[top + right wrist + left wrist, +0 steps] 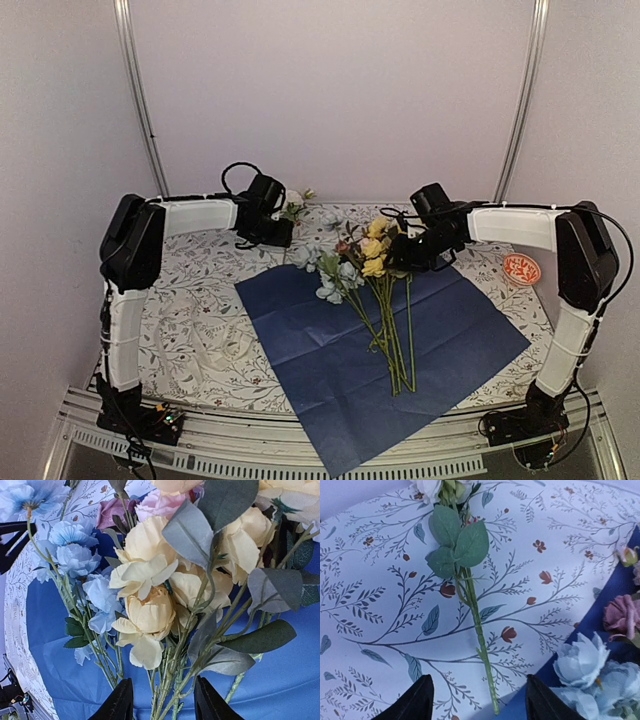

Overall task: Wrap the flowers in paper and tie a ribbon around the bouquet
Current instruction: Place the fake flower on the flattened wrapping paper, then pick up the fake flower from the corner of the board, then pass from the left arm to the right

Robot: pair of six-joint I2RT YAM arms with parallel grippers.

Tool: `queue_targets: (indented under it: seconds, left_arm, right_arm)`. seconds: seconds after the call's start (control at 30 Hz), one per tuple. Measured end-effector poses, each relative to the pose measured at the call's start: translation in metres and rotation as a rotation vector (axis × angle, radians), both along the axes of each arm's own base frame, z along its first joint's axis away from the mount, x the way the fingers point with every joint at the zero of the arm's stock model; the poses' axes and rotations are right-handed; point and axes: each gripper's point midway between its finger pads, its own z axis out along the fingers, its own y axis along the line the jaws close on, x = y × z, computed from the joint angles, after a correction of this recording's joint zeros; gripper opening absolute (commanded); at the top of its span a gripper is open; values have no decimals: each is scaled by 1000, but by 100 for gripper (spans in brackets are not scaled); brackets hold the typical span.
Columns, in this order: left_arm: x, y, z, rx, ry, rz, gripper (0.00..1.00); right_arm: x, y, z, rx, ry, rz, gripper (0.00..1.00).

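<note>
Flowers [375, 290]: your bunch lies on the paper, blooms toward the far side and stems pointing near. The yellow, pale blue and pink heads overlap, so you cannot count them.
Paper [330, 380]: dark navy face up, spread over the tablecloth [200, 320]. Its near corner overhangs the near edge.
Stray flower [479, 625]: one green-stemmed flower lies alone on the cloth, to the far left of the bunch. Its white bloom is cut off at the top of your left wrist view.
Left gripper [479, 690]: fingers apart on either side of the stray stem's lower end, gripping nothing. Only their tips show.
Right gripper [162, 695]: fingers parted, with the bunch's stems running between them. You cannot tell whether either pad touches a stem.
Disc [521, 269]: round and orange-patterned, far right on the cloth, too small to identify.
</note>
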Motion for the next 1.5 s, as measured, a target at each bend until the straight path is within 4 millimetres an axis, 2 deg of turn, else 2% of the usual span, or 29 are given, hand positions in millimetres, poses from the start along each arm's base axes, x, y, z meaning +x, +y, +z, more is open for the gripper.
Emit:
queue_targets:
  seconds: [0.1,0.23,0.3,0.37,0.4,0.6,0.67,0.73,0.8,0.83,0.93,1.03,1.1,1.2,1.3,1.4,1.5]
  left_arm:
    - [13,-2,-30,30,53,-12,50]
    - [7,3,-67,77,128,-29,36]
    - [7,3,-67,69,135,-26,23]
    - [7,4,-67,72,136,-26,2]
    - [7,5,-68,71,138,-25,0]
    - [12,15,-66,40,126,15,0]
    - [6,32,-64,43,113,67,0]
    - [-5,59,-58,68,99,135,0]
    - [-11,89,-41,100,55,209,0]
    - [-12,103,-24,113,14,247,0]
    - [-10,135,44,122,-166,344,0]
    - [-21,147,121,82,-377,387,0]
    - [-41,142,168,11,-501,365,0]
    - [-77,115,220,-153,-624,259,0]
    - [-126,63,256,-361,-720,46,0]
    - [-185,-4,272,-572,-741,-234,0]
    - [-245,-59,272,-743,-709,-493,0]
  right_arm:
    - [-3,-3,12,6,-24,0,44]
    - [-13,-7,27,24,-51,7,44]
    - [-18,-8,30,32,-52,12,45]
    - [-21,-9,32,36,-52,16,45]
    - [-22,-9,32,38,-52,17,44]
    - [-27,-11,45,59,-79,21,45]
    - [-31,-13,52,67,-92,21,45]
    - [-33,-13,60,79,-108,24,45]
    - [-36,-12,69,98,-128,34,45]
    - [-37,-11,75,108,-142,41,45]
    - [-44,-5,91,149,-186,77,44]
    - [-54,9,112,210,-247,141,42]
    - [-68,26,130,274,-299,219,42]
    - [-96,59,159,386,-374,368,43]
    - [-131,98,193,520,-461,542,42]
    - [-158,126,222,643,-519,656,42]
    - [-167,145,255,768,-575,697,48]
